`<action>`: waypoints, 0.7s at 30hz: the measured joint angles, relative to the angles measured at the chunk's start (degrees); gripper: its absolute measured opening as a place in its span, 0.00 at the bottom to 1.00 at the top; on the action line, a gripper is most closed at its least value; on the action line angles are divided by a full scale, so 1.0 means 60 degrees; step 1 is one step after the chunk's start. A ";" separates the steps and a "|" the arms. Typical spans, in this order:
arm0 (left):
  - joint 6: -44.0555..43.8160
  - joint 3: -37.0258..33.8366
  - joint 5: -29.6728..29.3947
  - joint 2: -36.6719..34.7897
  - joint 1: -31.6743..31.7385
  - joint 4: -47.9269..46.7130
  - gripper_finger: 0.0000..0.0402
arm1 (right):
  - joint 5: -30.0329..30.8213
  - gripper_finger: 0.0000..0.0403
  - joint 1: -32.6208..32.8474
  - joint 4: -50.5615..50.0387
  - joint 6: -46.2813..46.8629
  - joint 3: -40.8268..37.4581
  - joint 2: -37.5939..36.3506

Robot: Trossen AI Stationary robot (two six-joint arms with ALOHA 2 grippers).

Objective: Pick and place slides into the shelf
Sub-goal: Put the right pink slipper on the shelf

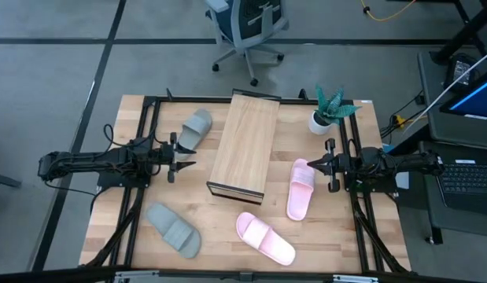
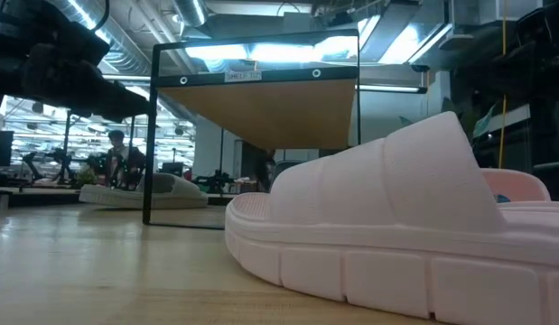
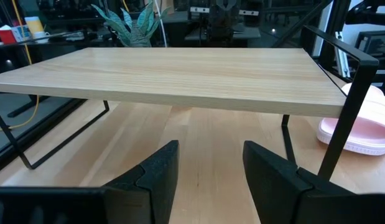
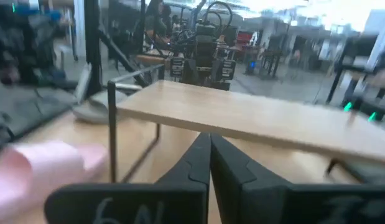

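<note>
Where right gripper [image 1: 312,164] hovers, pink slide [image 1: 300,189] lies below.

One camera looks straight down; one sits at tabletop height; both wrist cameras face the light-wood, dark-framed shelf [image 3: 180,78].

Grey floor, office chair [image 1: 245,27], laptop desk [image 1: 463,118], ceiling ducts [image 2: 89,18]

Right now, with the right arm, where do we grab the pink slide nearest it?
Probably the wide strap of the pink slide, lying sole-down beside the right pincer. The strap arches above the footbed, so one finger could pass under it and one over. Come from above at the open heel end, toward the table's front edge. The pincer is shut and must open first. The left pincer waits, open, facing the shelf.
</note>
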 joint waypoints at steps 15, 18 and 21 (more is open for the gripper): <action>-0.2204 0.0063 -0.0673 -0.0006 0.0000 0.1091 0.41 | 0.0264 0.03 -0.0004 0.0148 0.3151 0.0000 0.0015; -0.2537 0.0064 -0.0683 0.0000 0.0000 0.2111 0.37 | 0.0268 0.03 -0.0004 0.0237 0.3093 0.0000 0.0015; -0.2457 0.0082 -0.0566 -0.0004 -0.0001 0.3017 0.30 | 0.0281 0.03 -0.0004 0.0668 0.2541 0.0000 0.0015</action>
